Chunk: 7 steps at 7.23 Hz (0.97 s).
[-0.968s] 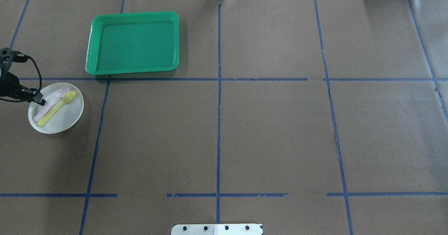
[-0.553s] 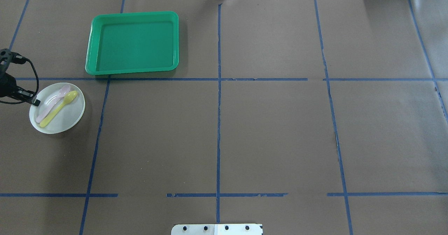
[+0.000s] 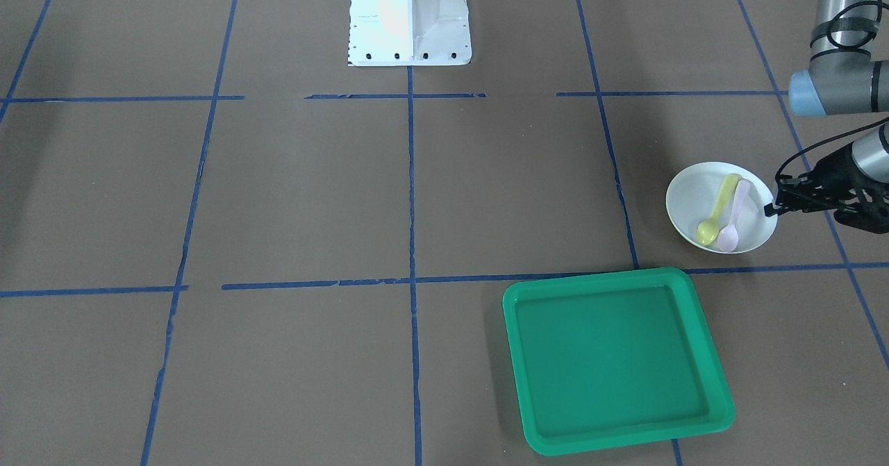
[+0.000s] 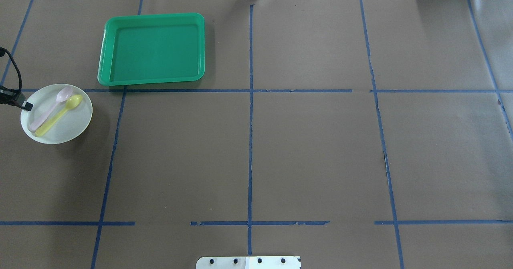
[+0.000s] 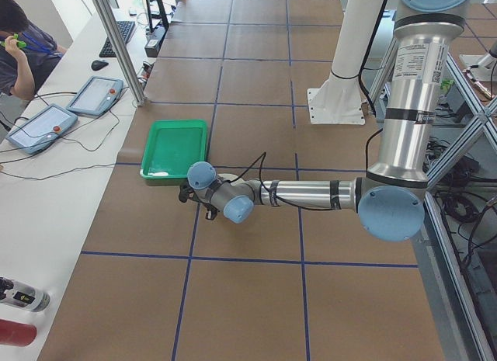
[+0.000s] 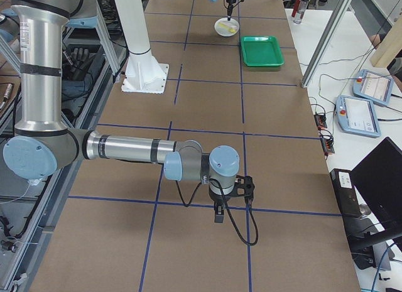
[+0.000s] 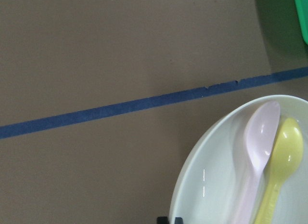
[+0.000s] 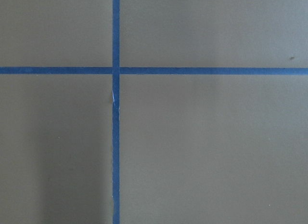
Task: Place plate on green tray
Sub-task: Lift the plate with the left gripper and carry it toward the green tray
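Holding rim of small round white plastic plate (image 4: pixel 68 124), left hand (image 4: pixel 27 106) pinched shut: keep level, set inside green plastic tray (image 4: pixel 105 52).

You have bright, even light from above on the brown surface (image 4: pixel 304 152), with no hard shadows. The plate (image 4: pixel 70 129) throws only a soft shadow, and a dim patch lies towards the surface's edge on the robot's left. Glare washes out the white robot base (image 3: pixel 408 14). Your left wrist view is slightly soft, with small glints on the pink spoon (image 7: pixel 260 137).
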Available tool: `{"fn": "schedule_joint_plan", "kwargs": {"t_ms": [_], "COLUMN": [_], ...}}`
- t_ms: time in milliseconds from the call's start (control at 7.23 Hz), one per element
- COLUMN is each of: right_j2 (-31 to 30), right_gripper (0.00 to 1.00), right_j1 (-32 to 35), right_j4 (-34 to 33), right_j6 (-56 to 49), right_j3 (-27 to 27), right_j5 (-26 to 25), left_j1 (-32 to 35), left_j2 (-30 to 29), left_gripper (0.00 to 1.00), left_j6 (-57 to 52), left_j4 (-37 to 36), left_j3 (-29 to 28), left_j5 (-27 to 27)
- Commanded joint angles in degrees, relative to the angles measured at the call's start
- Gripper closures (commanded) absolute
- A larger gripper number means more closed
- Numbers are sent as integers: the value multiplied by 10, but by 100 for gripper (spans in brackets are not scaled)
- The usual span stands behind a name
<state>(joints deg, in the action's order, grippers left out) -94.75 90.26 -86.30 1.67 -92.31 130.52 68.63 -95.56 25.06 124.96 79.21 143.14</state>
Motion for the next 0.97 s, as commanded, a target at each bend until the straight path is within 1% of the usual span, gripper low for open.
{"fn": "schedule_joint_plan", "kwargs": {"t_ms": [0, 138, 277, 415, 553, 691, 830], "right_j2": [0, 0, 0, 0, 0, 0, 0], "right_gripper": [0, 0, 0, 0, 0, 0, 0], "right_j1": [0, 0, 0, 0, 0, 0, 0], "right_j4": [1, 0, 0, 0, 0, 0, 0], "right_j6": [0, 0, 0, 0, 0, 0, 0], "right_j3": [0, 0, 0, 0, -1, -1, 0], "right_j5": [0, 0, -1, 0, 0, 0, 0], "left_j1": [24, 44, 51, 51, 48, 41, 17], "left_j2": [-1, -1, -8, -21, -60, -95, -120], "left_gripper": [100, 100, 100, 100, 100, 100, 100], "left_j6": [-4, -3, 5, 41, 146, 228, 283], "left_j4": [-11, -30, -70, -82, -81, -79, -75], "left_j3": [0, 0, 7, 20, 17, 11, 7], "left_j5": [75, 94, 105, 104, 101, 101, 66]}}
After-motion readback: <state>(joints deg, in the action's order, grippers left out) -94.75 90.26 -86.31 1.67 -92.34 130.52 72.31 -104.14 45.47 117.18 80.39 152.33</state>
